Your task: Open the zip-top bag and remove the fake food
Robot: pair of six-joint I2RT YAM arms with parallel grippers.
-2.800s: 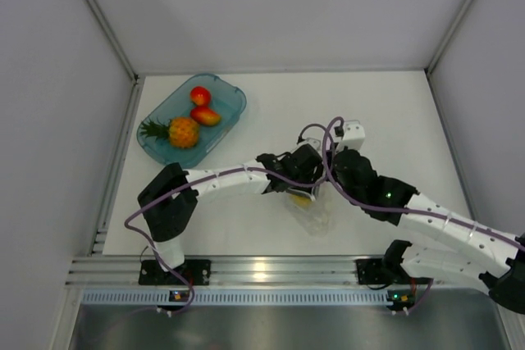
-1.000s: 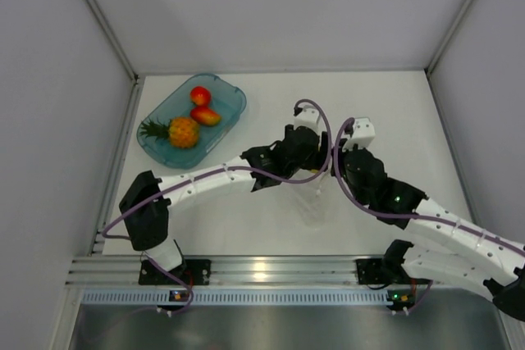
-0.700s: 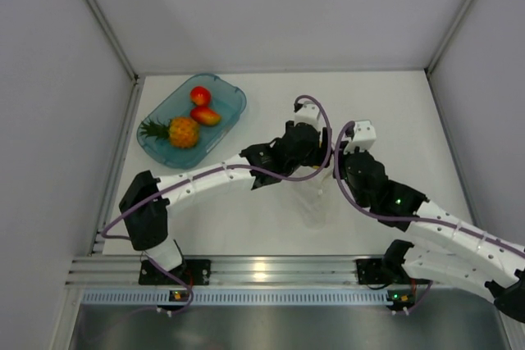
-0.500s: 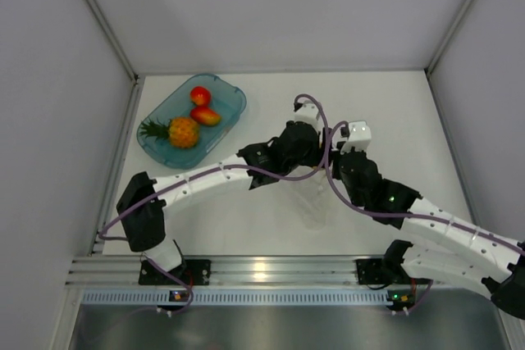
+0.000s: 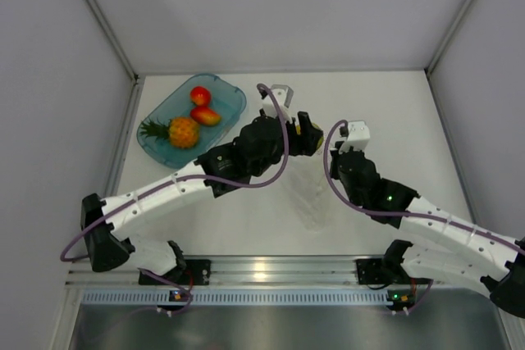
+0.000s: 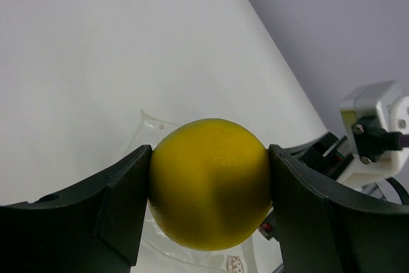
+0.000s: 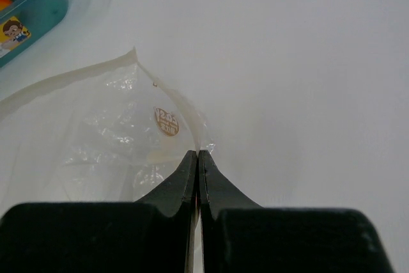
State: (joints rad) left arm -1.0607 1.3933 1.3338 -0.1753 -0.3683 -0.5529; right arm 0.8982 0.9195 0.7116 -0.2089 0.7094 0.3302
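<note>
The zip-top bag (image 5: 315,196) lies near the middle of the worktop (image 5: 394,120), clear and crinkled, between the two arms. From the right wrist its pale zip strip bows up in a curve and runs straight down into the right pincer (image 7: 199,155). That pincer is fully closed, tips pressed together right on the bag's edge, pinching the film there. A small round orange sticker (image 7: 167,121) shows on the plastic just beyond the tips.

And the lemon (image 6: 211,183) is out of the bag. The left pincer (image 5: 308,135) has it squarely, one dark finger on each side, jaws spread wide around the yellow fruit. The lemon hangs clear above the worktop, with the bag's crumpled plastic showing beneath it in the left wrist view. From overhead the left pincer sits just behind the bag's far end, close to the right arm's wrist.

Well off to the left, toward the back corner, sits the teal tray (image 5: 232,110). In it lie the rest of the fake food: the pineapple (image 5: 182,131), leaves pointing left, and two red-orange fruits (image 5: 200,95), one behind the other. A corner of that tray peeks into the right wrist view too.
</note>
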